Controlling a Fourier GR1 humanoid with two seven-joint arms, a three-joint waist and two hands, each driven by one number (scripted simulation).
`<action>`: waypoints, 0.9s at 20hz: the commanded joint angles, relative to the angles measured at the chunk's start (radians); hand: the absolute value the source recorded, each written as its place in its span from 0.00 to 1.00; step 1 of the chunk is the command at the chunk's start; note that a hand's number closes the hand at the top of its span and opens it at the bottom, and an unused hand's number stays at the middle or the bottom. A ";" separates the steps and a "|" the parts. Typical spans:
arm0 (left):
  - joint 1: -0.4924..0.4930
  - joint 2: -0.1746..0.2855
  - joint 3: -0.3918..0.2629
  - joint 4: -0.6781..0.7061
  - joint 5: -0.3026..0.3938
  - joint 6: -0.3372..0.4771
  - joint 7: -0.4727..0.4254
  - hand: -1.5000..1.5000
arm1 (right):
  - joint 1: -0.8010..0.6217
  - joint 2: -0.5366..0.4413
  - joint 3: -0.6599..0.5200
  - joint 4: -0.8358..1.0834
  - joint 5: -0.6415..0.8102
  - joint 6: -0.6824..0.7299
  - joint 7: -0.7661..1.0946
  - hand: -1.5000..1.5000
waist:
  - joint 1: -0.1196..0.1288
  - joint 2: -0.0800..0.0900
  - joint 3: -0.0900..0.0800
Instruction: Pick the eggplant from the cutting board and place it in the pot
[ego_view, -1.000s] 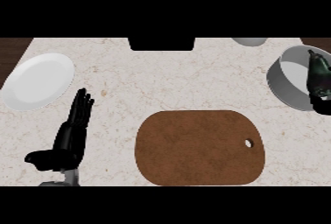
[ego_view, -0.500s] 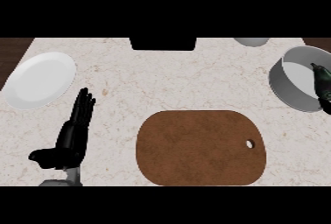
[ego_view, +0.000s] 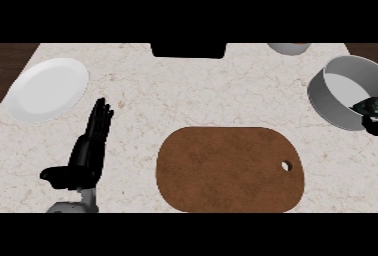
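The brown cutting board (ego_view: 229, 170) lies on the counter with nothing on it. At the right edge stands the grey pot (ego_view: 332, 100), and the part of its inside that shows holds nothing. My right hand (ego_view: 368, 111) is a dark shape over the pot's lower right rim, mostly cut off by the view's edge. The eggplant is not clearly visible; a dark greenish patch at that hand may be part of it. My left hand (ego_view: 88, 145) rests open at the lower left, fingers up, apart from the board.
A white plate (ego_view: 46, 90) sits at the far left. A black block (ego_view: 188, 50) stands at the counter's back edge, with a small grey bowl (ego_view: 289, 47) to its right. Dark wood shows past both back corners of the counter.
My right hand has slid from over the pot's middle down and right, towards the view's edge. The left hand has stayed in place.
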 joint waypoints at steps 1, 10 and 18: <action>0.006 0.017 0.035 0.032 0.021 -0.026 -0.042 0.50 | -0.005 0.009 -0.043 0.108 -0.067 0.046 -0.141 0.00 | -0.007 0.007 0.012; 0.026 -0.018 -0.005 0.002 -0.016 0.017 -0.012 0.50 | -0.095 0.032 -0.364 0.096 -0.436 0.089 -0.369 0.00 | -0.017 0.002 0.014; 0.032 0.026 0.026 -0.031 0.019 -0.040 0.001 0.50 | -0.048 -0.105 -0.505 0.307 -0.550 0.163 -0.478 0.00 | 0.001 0.011 0.014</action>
